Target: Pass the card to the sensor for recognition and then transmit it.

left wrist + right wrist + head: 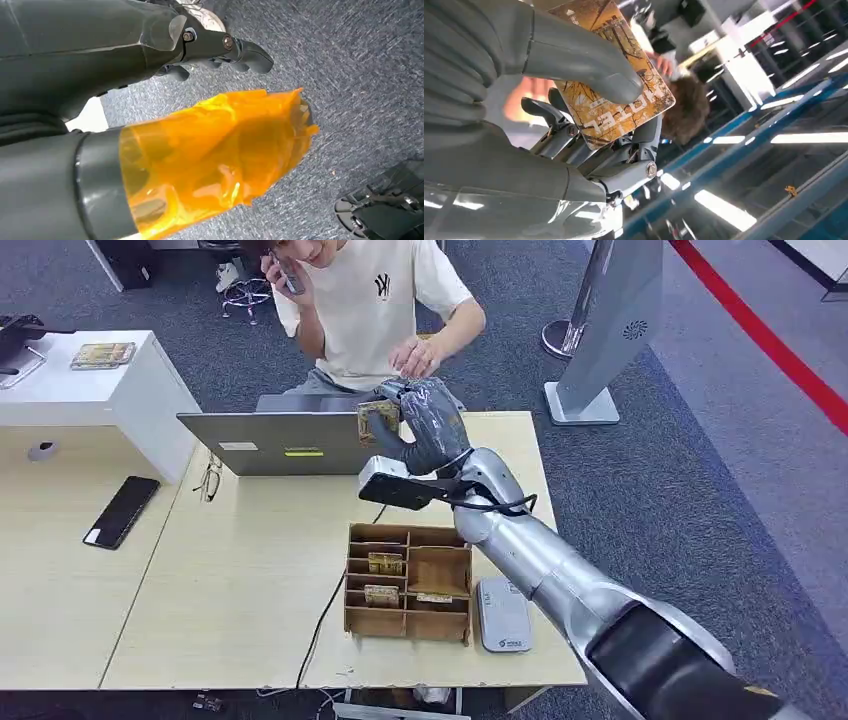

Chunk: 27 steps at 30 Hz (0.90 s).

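Item: hotel key card (374, 421), gold-brown, pinched between thumb and fingers of the right hand (425, 427), raised above the far table edge toward the seated person (375, 310) (on a phone). White sensor pad (503, 616) lies near right; handover apparently pending. Left hand (220, 50) hangs, grasp indeterminate.

Office: carpet floor (690, 480), desk (240, 570), laptop (275, 445), person (375, 300) phoning.

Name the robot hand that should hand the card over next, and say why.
Right. The right robot hand already grips the card, raised over the laptop toward the person. The left robot hand hangs over the floor.
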### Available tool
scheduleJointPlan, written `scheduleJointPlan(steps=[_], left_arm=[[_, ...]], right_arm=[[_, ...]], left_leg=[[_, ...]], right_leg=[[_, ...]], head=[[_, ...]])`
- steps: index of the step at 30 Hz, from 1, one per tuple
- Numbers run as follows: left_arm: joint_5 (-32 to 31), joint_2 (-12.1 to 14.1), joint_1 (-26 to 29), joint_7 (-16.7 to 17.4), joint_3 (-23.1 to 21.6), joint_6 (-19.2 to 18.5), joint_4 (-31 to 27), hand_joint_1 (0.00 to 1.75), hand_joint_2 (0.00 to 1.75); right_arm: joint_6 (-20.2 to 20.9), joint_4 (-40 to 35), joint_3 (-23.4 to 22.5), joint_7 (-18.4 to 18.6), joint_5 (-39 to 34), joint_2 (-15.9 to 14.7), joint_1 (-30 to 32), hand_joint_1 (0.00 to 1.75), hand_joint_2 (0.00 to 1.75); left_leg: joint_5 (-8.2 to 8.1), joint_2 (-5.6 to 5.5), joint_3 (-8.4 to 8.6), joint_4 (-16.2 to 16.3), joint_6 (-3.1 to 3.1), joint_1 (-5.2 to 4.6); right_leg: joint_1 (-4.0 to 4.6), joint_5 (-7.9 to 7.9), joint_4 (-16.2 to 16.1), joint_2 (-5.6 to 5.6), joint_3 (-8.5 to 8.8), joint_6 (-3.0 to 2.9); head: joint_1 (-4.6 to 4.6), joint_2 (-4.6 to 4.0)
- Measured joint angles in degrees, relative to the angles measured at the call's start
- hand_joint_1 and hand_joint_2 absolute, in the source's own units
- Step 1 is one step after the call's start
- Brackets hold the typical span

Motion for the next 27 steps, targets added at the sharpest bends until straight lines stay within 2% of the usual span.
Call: scheduleJointPlan(steps=[3, 12, 15, 17, 20, 21, 22, 23, 24, 27], left_arm=[[-0.48, -0.02, -0.20, 0.37, 0.00, -0.11, 0.00, 0.00, 0.00], [-1.44, -0.04, -0.75, 0.87, -0.07, -0.55, 0.00, 0.00, 0.00], [-1.84, -0.07, -0.87, 0.94, -0.09, -0.55, 0.00, 0.00, 0.00], [-1.99, -0.09, -0.87, 0.96, -0.09, -0.55, 0.00, 0.00, 0.00], [-2.21, -0.13, -0.88, 0.96, -0.09, -0.55, 0.00, 0.00, 0.00], [-2.23, -0.13, -0.88, 0.96, -0.09, -0.55, 0.00, 0.00, 0.00], [-2.23, -0.13, -0.88, 0.96, -0.09, -0.55, 0.00, 0.00, 0.00], [-2.29, -0.13, -0.87, 1.00, -0.09, -0.57, 0.00, 0.00, 0.00], [-2.38, -0.13, -0.87, 1.03, -0.09, -0.59, 0.00, 0.00, 0.00], [-2.51, -0.13, -0.86, 1.05, -0.09, -0.66, 0.00, 0.00, 0.00]], right_arm=[[-2.83, 3.33, 0.67, 1.24, 2.53, 1.18, -1.82, 1.75, 1.75], [-6.49, 11.82, 2.29, 4.02, 6.90, 4.09, -6.01, 1.75, 1.75], [-7.62, 13.29, 2.71, 5.75, 11.59, 4.52, -6.86, 1.75, 1.75], [-7.78, 13.61, 2.64, 6.40, 15.35, 4.65, -6.95, 1.48, 1.75], [-7.78, 14.16, 1.53, 6.36, 18.96, 5.05, -6.92, 1.43, 1.75], [-7.78, 14.31, 0.92, 6.31, 20.42, 5.18, -6.91, 0.51, 1.75], [-7.78, 14.42, 0.32, 6.29, 21.93, 5.31, -6.86, 0.16, 1.75], [-7.78, 14.60, -0.43, 6.36, 23.73, 5.40, -6.73, 0.16, 1.75], [-7.78, 14.75, -1.05, 6.51, 24.89, 5.51, -6.60, 0.00, 1.75], [-7.78, 15.25, -2.51, 6.75, 27.31, 5.68, -6.18, 0.00, 1.75]], left_leg=[[0.00, 0.00, 0.01, 0.00, 0.00, 0.00], [0.01, 0.00, 0.01, 0.00, -0.01, 0.00], [0.01, 0.00, 0.01, 0.00, -0.01, 0.00], [0.01, 0.00, 0.01, 0.00, -0.01, 0.00], [0.01, 0.00, 0.01, 0.00, -0.01, 0.00], [0.01, 0.00, 0.01, 0.00, -0.01, 0.00], [0.01, 0.00, 0.01, 0.00, -0.01, 0.00], [0.01, 0.00, 0.01, 0.00, -0.01, 0.00], [0.01, 0.00, 0.01, 0.00, -0.01, 0.00], [0.01, -0.01, 0.01, 0.00, -0.01, 0.00]], right_leg=[[0.00, 0.00, 0.00, 0.00, 0.00, 0.00], [0.00, 0.00, 0.00, 0.01, 0.00, 0.00], [0.00, 0.00, 0.00, 0.00, 0.00, 0.00], [0.00, 0.00, 0.00, 0.01, 0.00, 0.00], [0.00, 0.00, 0.00, 0.00, -0.01, 0.00], [0.00, 0.00, 0.00, 0.00, -0.01, 0.00], [0.00, 0.00, 0.00, 0.00, -0.01, 0.00], [0.00, 0.00, 0.00, 0.00, -0.01, 0.00], [0.00, 0.00, 0.00, 0.00, -0.01, 0.00], [0.00, 0.00, 0.00, 0.00, -0.01, 0.00]], head=[[-0.02, 0.00], [-0.02, 0.00], [-0.02, 0.00], [-0.02, 0.00], [-0.02, 0.00], [-0.02, 0.00], [-0.02, 0.00], [0.00, 0.00], [-0.02, 0.00], [-0.02, 0.00]])
